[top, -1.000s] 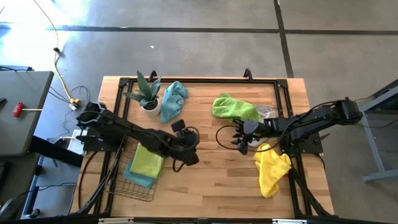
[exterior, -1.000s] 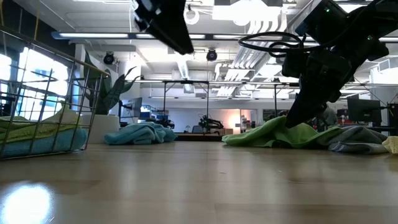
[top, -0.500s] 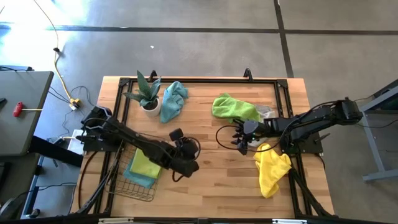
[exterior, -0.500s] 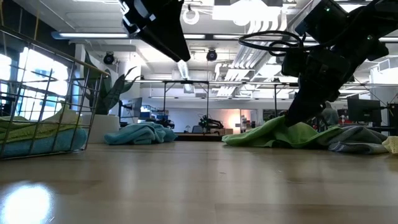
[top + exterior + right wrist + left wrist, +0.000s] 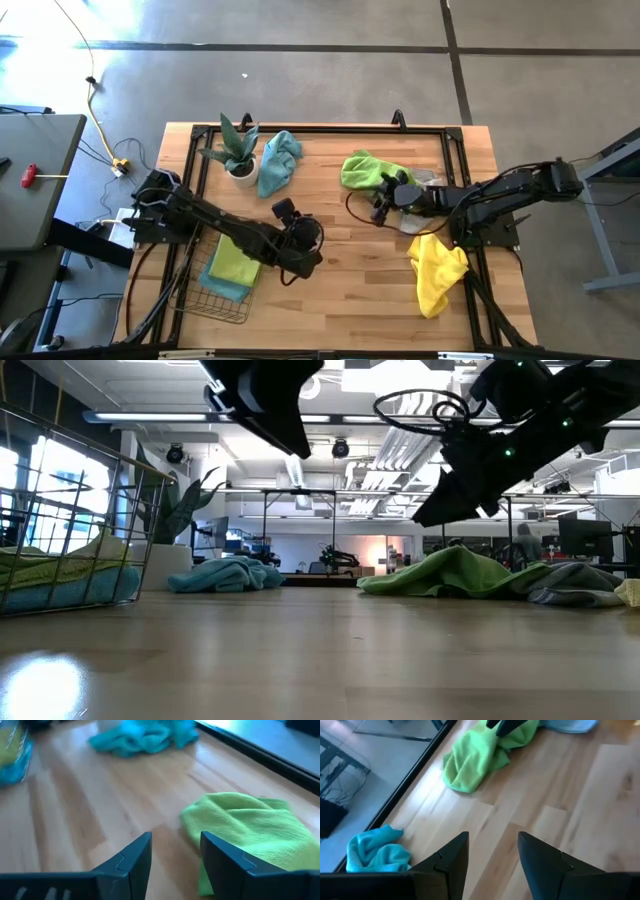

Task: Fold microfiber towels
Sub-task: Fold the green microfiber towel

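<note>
A pale wooden worktop (image 5: 330,280) edged by a black metal frame (image 5: 320,128) stands on a grey concrete floor (image 5: 300,70). A small potted plant (image 5: 236,150) in a white pot sits near the worktop's far left corner, and a dark wire-mesh basket (image 5: 215,290) rests at the near left edge. Beside the worktop, a grey side table (image 5: 35,180) carries a red-handled tool (image 5: 30,176), while a yellow cable (image 5: 95,100) trails across the floor. From table height, the basket (image 5: 70,520) and plant (image 5: 185,510) frame a bright, open workshop behind.

Wooden table (image 5: 330,290) bears potted plant (image 5: 235,150); wire basket (image 5: 222,285); teal (image 5: 278,160), green (image 5: 372,172), yellow towels (image 5: 437,272).
</note>
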Robot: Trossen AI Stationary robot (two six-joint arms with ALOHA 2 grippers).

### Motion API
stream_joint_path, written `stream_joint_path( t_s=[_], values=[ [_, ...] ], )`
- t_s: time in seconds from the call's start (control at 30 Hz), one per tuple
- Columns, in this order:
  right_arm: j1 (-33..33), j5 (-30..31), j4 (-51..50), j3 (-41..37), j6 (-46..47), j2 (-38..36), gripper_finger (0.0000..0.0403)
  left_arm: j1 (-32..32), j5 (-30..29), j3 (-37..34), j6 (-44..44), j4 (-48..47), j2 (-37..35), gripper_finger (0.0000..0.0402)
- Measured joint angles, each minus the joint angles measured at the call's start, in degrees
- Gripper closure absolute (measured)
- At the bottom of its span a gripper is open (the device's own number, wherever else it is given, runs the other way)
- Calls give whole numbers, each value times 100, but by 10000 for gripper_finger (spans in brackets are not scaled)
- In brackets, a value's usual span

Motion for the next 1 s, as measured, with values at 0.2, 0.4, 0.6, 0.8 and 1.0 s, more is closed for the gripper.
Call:
stream_joint_path(
  t_s=[0.2, 0.4, 0.6, 0.8, 1.0],
  values=[
    [-203, -92, -797, -1, -263, 0, 242, 235, 52, 0, 1, -3, 0, 243],
    [-520, -926, -2627, 473, 43, 2, 242, 367, 87, 0, 1, -82, 0, 243],
    [-564, -897, -5115, 1486, 181, 2, 242, 445, 107, 0, -29, -104, 0, 243],
    [-564, -909, -6034, 1609, 808, 0, 242, 443, 109, 0, -45, -104, -2, 243],
    [-522, -950, -6269, 1504, 748, 66, 242, 442, 109, 0, -49, -104, -4, 243]
  ],
)
